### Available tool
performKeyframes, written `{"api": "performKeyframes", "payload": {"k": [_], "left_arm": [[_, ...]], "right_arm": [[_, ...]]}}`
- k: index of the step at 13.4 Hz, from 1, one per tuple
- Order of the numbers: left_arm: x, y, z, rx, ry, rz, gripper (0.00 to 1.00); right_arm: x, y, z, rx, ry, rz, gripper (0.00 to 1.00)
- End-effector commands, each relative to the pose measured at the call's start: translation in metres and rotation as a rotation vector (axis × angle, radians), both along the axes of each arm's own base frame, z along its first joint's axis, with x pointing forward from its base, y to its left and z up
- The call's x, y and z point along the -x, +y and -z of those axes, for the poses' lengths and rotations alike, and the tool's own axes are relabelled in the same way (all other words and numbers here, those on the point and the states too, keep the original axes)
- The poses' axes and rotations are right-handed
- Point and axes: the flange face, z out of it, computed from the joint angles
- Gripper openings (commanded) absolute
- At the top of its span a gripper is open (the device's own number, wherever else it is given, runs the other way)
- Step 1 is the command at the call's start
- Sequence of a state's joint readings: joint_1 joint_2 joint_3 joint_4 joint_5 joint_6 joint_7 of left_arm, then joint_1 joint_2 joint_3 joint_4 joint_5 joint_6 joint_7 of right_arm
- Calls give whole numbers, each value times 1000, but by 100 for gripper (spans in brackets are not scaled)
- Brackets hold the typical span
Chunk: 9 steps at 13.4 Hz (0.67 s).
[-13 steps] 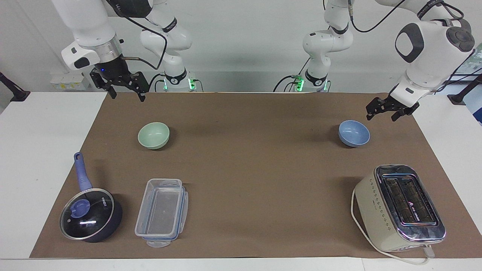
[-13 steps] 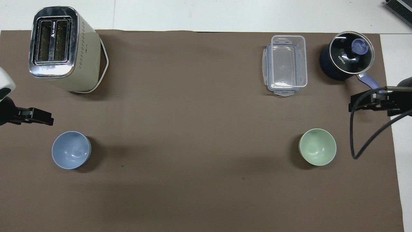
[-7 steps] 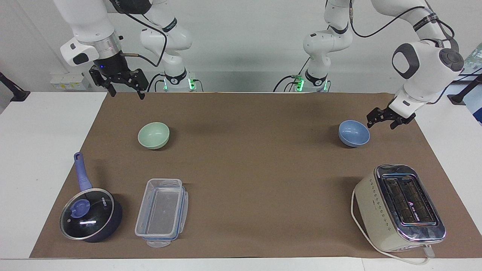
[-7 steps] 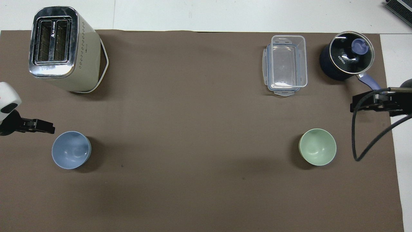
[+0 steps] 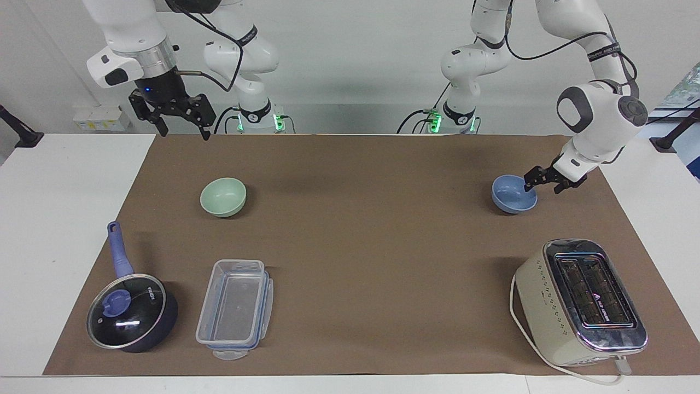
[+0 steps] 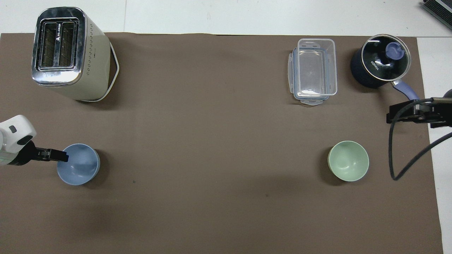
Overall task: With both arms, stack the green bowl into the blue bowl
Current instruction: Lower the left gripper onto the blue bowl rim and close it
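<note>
From across the table, two white arms lean in over a brown mat. The left gripper (image 5: 543,183) sits low at the rim of the blue bowl (image 5: 513,195), at the bowl's edge toward the left arm's end of the table; its jaws are spread and one finger appears to dip over the rim, so nothing is held yet. The right gripper (image 5: 180,121) hangs high with its jaws wide and empty, over the mat's side edge, well apart from the green bowl (image 5: 223,197), which rests on the mat toward the right arm's end. A toaster (image 5: 579,302), a clear container (image 5: 235,306) and a lidded saucepan (image 5: 131,312) stand farther from the robots.

From overhead, the left gripper (image 6: 56,155) reaches sideways onto the rim of the blue bowl (image 6: 79,169), its tip overlapping the edge. The right gripper (image 6: 406,114) is seen over the mat's border near the saucepan handle (image 6: 406,91), and the green bowl (image 6: 349,161) lies untouched.

To do this step well, I would judge that the left gripper should settle with one finger inside and one outside the bowl wall before closing, pinching straight so the light bowl does not tip or skid
</note>
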State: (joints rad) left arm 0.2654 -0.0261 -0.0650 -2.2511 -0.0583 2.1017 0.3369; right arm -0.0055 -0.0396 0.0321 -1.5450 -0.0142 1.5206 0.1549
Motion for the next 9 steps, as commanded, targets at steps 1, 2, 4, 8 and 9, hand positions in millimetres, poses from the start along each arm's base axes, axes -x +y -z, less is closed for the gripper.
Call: {"api": "performKeyframes", "payload": {"k": [1, 2, 4, 8, 9], "left_arm": [[20, -3, 23, 11, -27, -3, 100], [24, -4, 32, 15, -20, -7, 100], [31, -4, 46, 16, -24, -14, 100], [33, -3, 48, 44, -25, -23, 14], [32, -6, 47, 44, -19, -54, 0]], "right_arm": [[4, -1, -2, -20, -1, 13, 100], [4, -1, -1, -20, 6, 13, 100], [5, -1, -1, -22, 8, 15, 100], [4, -1, -1, -20, 6, 12, 100], [4, 0, -1, -22, 3, 10, 100]]}}
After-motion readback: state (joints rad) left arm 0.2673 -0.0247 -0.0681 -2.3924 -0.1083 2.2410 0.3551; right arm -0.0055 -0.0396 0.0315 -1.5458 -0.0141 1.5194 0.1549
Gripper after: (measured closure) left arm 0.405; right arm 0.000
